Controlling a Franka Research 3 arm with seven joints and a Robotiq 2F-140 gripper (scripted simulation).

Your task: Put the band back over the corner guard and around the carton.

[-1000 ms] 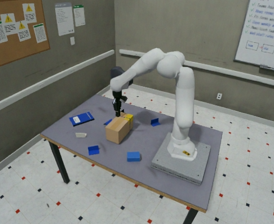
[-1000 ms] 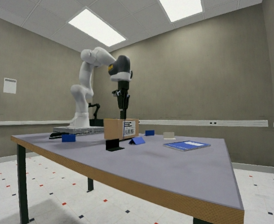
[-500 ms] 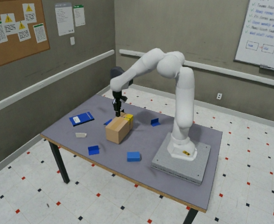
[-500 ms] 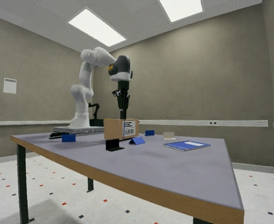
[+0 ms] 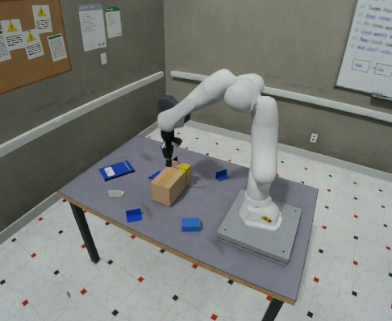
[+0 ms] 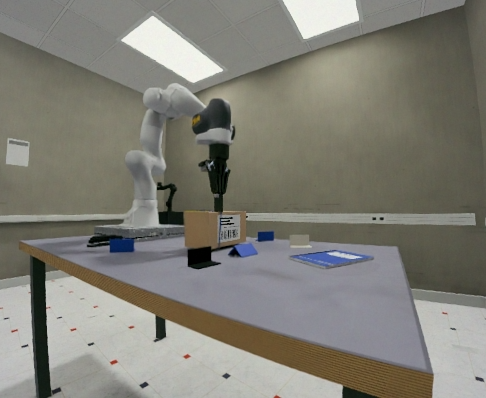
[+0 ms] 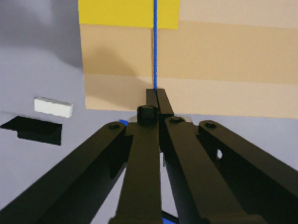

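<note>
The brown carton (image 5: 169, 183) stands level near the middle of the table, with the yellow corner guard (image 5: 184, 167) on its far top corner. In the wrist view the thin blue band (image 7: 155, 45) runs straight across the carton top (image 7: 210, 65) and over the guard (image 7: 129, 13). It ends at the seam between my fingertips. My gripper (image 5: 168, 163) points straight down at the carton's top edge on the wall side. Its fingers (image 7: 158, 95) are pressed together on the band. In the exterior view the gripper (image 6: 218, 207) touches the carton top (image 6: 213, 228).
A blue book (image 5: 116, 169), a white block (image 5: 115, 193), two blue blocks (image 5: 134, 214) (image 5: 191, 224) and a blue bracket (image 5: 222, 175) lie round the carton. A black bracket (image 6: 201, 257) stands by the carton's near side. The robot base (image 5: 260, 226) is at the right.
</note>
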